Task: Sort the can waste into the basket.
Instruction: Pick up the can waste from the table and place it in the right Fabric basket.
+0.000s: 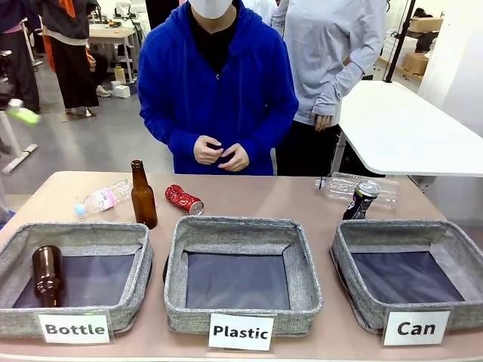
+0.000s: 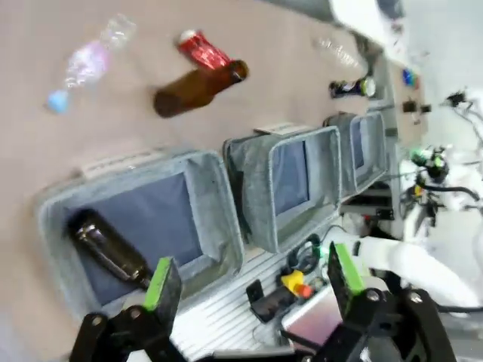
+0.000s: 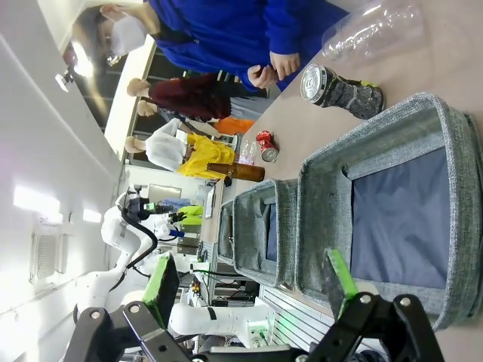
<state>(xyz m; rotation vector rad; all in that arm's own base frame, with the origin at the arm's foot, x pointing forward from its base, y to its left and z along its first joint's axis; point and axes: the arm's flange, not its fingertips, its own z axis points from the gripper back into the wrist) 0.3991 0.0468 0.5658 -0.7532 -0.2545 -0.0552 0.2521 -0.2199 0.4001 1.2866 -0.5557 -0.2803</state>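
Front view: red can (image 1: 184,200) lies beside upright brown bottle (image 1: 143,196); my grab may topple it. Both spread, empty: left tool (image 2: 250,260), right tool (image 3: 249,262).

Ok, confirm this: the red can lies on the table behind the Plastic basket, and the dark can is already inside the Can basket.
One part is wrong. The red can does lie on the table behind the Plastic basket, but the dark can is not inside the Can basket: it stands on the table just behind it, as the front view shows.
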